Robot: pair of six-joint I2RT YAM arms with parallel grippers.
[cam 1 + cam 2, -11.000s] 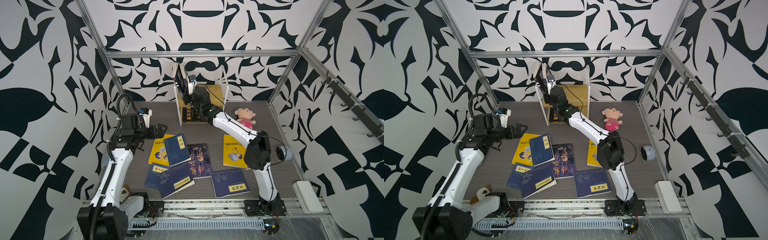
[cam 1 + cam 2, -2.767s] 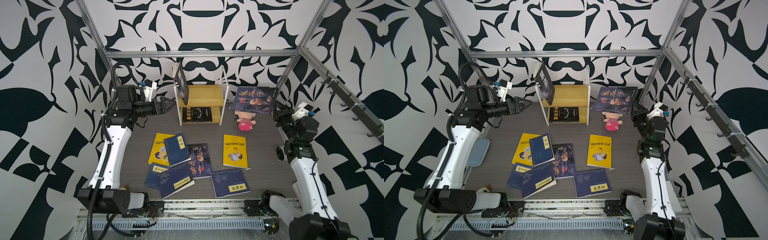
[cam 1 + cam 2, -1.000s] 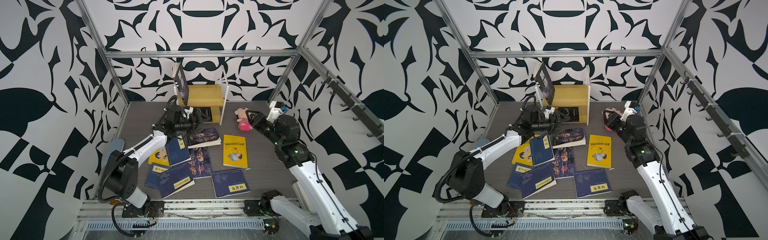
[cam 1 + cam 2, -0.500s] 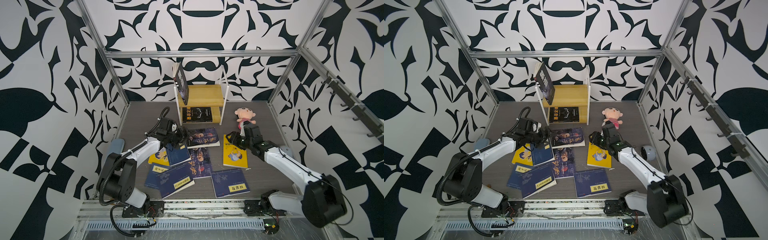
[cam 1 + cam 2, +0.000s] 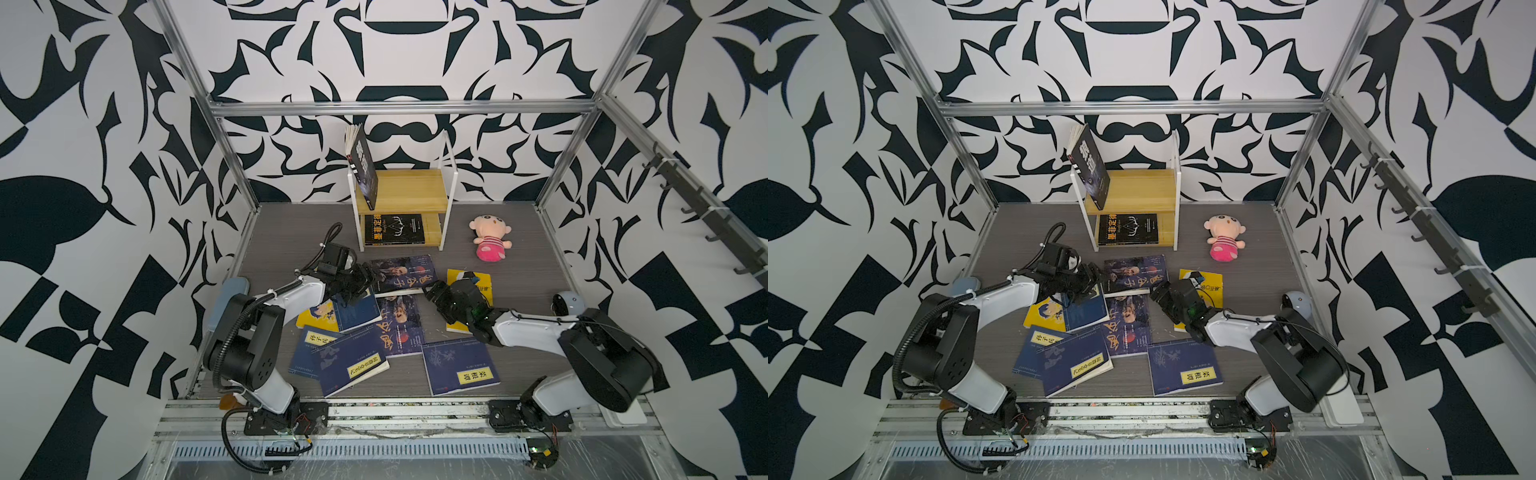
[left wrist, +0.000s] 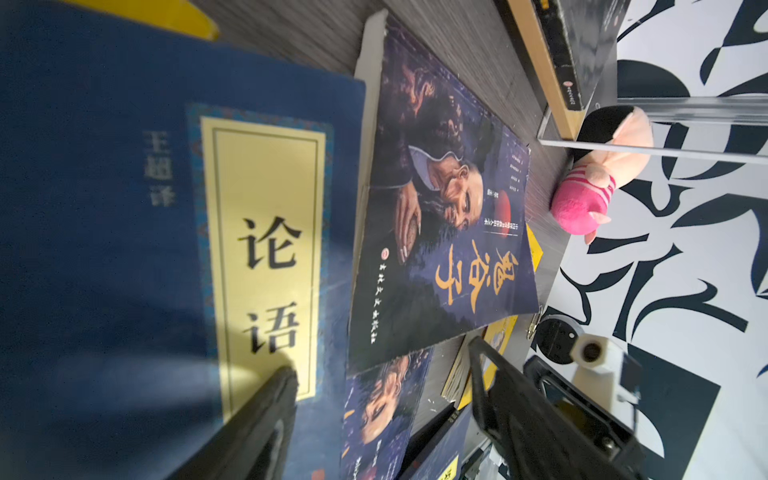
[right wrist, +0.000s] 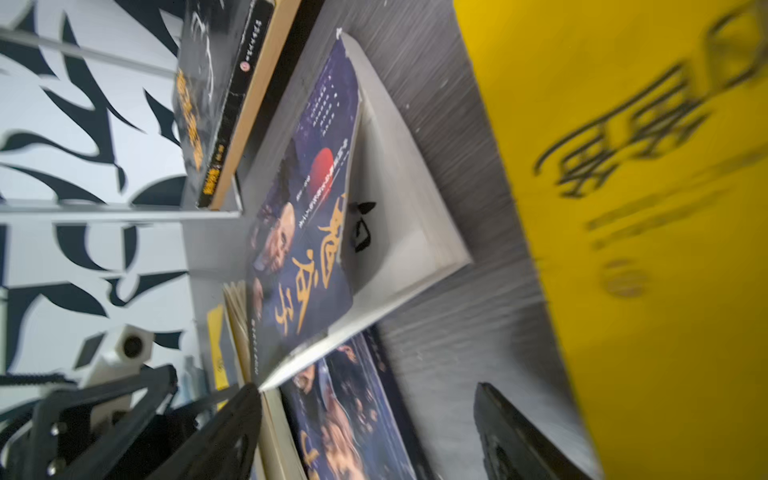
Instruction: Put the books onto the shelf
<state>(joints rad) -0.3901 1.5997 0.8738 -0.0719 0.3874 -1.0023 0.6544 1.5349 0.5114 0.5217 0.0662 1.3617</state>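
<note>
The shelf (image 5: 401, 199) stands at the back, with one dark book (image 5: 362, 168) leaning on its top board and another (image 5: 395, 228) flat on the lower board. Several books lie on the floor. A dark book with gold calligraphy (image 5: 402, 276) (image 6: 444, 216) (image 7: 307, 232) lies in front of the shelf, overlapping a second one (image 5: 395, 328). My left gripper (image 5: 365, 287) (image 6: 382, 374) hangs open low over a navy book (image 6: 266, 232), at the dark book's left edge. My right gripper (image 5: 432, 296) (image 7: 370, 399) is open at its right corner, beside a yellow book (image 7: 623, 208).
A pink plush doll (image 5: 490, 243) lies to the right of the shelf. More navy books (image 5: 349, 361) (image 5: 461, 365) and a yellow cartoon book (image 5: 318, 311) lie toward the front. A round white-and-grey device (image 5: 567, 301) sits at the right edge.
The dark calligraphy book, earlier held aloft by the right gripper, now lies on the floor. The right gripper has opened wider and moved left toward it. The left gripper has come down over the books.
</note>
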